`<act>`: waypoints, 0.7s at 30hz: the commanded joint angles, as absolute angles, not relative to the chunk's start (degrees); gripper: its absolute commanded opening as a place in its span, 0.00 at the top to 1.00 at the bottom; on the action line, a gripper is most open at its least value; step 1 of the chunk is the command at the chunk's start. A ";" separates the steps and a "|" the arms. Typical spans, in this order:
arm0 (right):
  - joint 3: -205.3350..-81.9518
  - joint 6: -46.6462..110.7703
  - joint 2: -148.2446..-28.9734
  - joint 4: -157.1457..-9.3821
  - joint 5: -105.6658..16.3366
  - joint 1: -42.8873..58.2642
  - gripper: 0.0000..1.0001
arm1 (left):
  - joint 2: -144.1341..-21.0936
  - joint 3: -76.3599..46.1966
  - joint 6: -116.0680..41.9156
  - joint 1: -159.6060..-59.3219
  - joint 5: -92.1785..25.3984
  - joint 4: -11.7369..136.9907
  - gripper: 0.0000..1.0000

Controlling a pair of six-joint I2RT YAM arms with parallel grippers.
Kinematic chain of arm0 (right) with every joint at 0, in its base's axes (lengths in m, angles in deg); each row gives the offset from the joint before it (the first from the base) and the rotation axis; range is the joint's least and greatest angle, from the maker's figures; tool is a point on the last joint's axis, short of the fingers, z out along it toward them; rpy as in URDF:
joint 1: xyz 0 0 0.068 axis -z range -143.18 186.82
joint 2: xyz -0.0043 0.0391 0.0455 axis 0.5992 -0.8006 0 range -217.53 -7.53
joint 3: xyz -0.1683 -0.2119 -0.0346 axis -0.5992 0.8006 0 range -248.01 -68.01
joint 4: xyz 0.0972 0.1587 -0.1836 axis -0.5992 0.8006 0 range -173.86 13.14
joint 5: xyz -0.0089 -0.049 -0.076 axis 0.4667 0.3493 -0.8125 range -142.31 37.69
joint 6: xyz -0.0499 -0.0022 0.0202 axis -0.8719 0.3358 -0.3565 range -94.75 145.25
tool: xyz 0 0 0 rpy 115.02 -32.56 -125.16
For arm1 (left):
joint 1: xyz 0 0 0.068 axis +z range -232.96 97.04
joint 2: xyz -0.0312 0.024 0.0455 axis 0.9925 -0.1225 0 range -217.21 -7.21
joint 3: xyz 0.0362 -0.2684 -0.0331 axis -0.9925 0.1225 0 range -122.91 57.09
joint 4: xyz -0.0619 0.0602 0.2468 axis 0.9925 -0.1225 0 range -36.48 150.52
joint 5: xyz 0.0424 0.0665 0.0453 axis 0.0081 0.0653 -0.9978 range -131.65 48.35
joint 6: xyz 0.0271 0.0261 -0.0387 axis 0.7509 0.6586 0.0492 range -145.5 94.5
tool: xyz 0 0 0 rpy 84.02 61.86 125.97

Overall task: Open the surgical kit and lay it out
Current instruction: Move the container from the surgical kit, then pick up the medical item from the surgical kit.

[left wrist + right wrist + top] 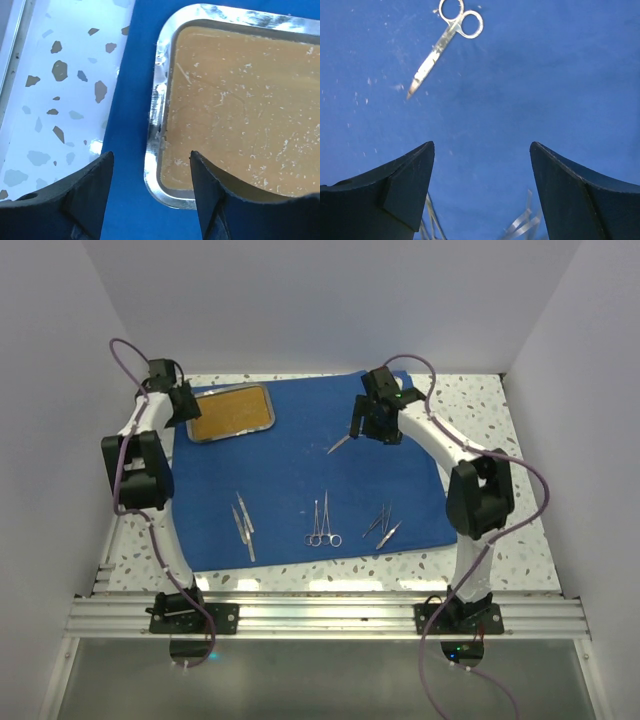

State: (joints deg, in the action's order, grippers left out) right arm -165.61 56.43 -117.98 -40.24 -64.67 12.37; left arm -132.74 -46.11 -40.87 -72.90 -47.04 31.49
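The royal-blue cloth wrap (pixel 300 475) lies spread flat on the table. The steel tray (pixel 271 408) with an orange-brown inside sits on its far left corner. My left gripper (pixel 182 405) hovers open over that tray's left end; in the left wrist view its jaws (pixel 151 156) straddle the rim's (pixel 155 115) near corner, holding nothing. My right gripper (pixel 368 422) is open above the cloth (pixel 545 75), with scissors (pixel 339 445) (pixel 445 40) lying just ahead of it. Tweezers (pixel 243 525), ring-handled clamps (pixel 323 525) and more thin instruments (pixel 382 527) lie in a row near the front edge.
Speckled white tabletop (pixel 60 90) shows left of the cloth and along the table's front and right (pixel 480 410). White walls close in the back and both sides. An aluminium rail (pixel 320 618) carries both arm bases.
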 commanded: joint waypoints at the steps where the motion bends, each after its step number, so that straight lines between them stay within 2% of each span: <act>1: -171.09 61.54 -122.48 -42.81 -59.52 13.08 0.19 | -127.71 -47.32 -40.17 -74.70 -47.02 31.70 0.34; 4: -171.28 62.42 -123.19 -43.60 -59.34 13.17 0.19 | -127.35 -51.01 -39.30 -78.47 -45.79 31.43 0.34; 8: -168.57 61.29 -120.12 -43.08 -60.56 13.87 0.19 | -128.49 -54.88 -36.23 -88.73 -43.86 32.13 0.35; 12: -160.84 60.32 -112.05 -43.16 -62.41 14.75 0.19 | -130.60 -56.46 -35.08 -97.01 -40.70 32.84 0.37; 17: -146.08 62.06 -95.71 -42.03 -63.99 16.51 0.18 | -134.29 -58.92 -33.06 -107.37 -39.54 32.40 0.42; 21: -138.07 62.60 -83.05 -40.62 -63.38 17.21 0.18 | -137.10 -60.33 -32.18 -111.79 -40.86 32.66 0.46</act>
